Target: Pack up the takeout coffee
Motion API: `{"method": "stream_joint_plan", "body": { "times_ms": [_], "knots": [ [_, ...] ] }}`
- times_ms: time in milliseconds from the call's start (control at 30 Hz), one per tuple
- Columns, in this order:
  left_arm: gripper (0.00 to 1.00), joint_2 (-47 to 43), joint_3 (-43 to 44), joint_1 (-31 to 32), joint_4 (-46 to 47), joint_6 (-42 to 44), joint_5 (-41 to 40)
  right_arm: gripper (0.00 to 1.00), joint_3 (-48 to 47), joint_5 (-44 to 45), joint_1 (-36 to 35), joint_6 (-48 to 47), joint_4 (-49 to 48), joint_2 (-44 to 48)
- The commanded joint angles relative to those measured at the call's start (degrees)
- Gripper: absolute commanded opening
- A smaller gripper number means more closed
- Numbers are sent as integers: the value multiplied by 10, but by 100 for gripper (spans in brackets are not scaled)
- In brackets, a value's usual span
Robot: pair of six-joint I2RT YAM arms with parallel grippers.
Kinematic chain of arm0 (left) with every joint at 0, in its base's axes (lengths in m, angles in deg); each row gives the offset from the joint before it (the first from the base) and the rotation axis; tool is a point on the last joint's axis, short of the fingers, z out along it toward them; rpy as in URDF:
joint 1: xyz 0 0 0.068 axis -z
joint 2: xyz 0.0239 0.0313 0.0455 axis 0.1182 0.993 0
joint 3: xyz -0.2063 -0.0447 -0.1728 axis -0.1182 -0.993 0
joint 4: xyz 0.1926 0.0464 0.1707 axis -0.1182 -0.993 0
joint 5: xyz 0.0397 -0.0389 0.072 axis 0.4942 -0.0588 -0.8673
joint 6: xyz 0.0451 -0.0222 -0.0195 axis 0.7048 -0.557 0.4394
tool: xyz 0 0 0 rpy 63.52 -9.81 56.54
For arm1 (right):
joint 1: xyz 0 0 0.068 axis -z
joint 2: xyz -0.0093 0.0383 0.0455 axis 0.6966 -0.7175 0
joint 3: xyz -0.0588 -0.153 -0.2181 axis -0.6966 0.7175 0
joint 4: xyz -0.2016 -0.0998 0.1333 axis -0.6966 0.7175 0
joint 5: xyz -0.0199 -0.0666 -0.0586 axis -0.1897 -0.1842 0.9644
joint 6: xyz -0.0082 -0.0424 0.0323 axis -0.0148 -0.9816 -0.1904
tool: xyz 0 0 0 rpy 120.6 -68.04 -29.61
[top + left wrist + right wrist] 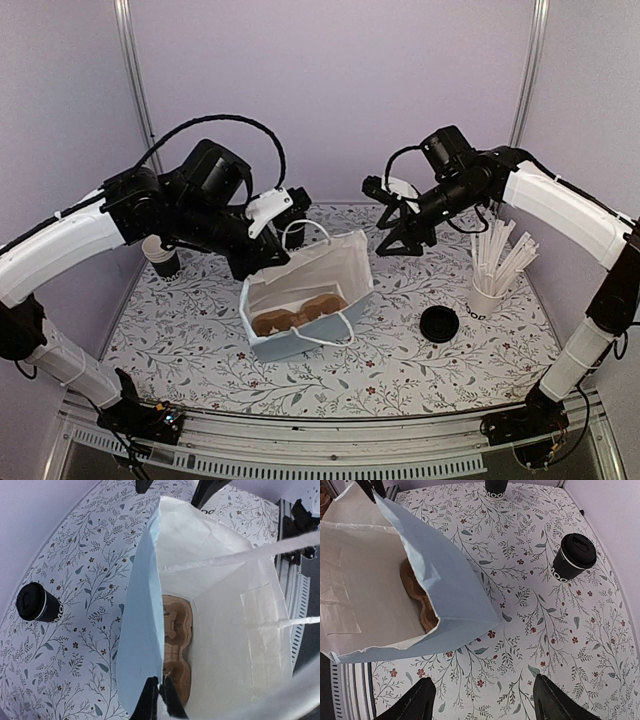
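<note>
The left gripper (161,692) has its jaws clamped together on the rim of the pale-blue paper bag (137,645), which holds a brown cardboard cup carrier (176,625). The right gripper (482,702) hangs with its jaws wide apart above the floral table (530,630). The small black lidded paper cup (574,556) stands upright on the table, outside the bag and apart from it.

Looked like a robotics lab cell: plain lilac walls (330,80), metal posts (135,75), left arm (60,245) and right arm (565,205) mounted at a floral-covered bench (400,375).
</note>
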Motion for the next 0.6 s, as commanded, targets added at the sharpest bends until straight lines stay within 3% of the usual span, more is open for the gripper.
{"method": "stream_joint_plan", "body": {
  "times_ms": [0,333,567],
  "knots": [
    [0,3,-6,50,-18,-52,-63,70,6,5,2,5,-11,-8],
    [0,51,55,171,-77,-107,-133,70,35,13,2,5,-22,4],
    [0,62,53,258,-88,-115,-273,70,41,8,2,7,-24,11]
  ]
}}
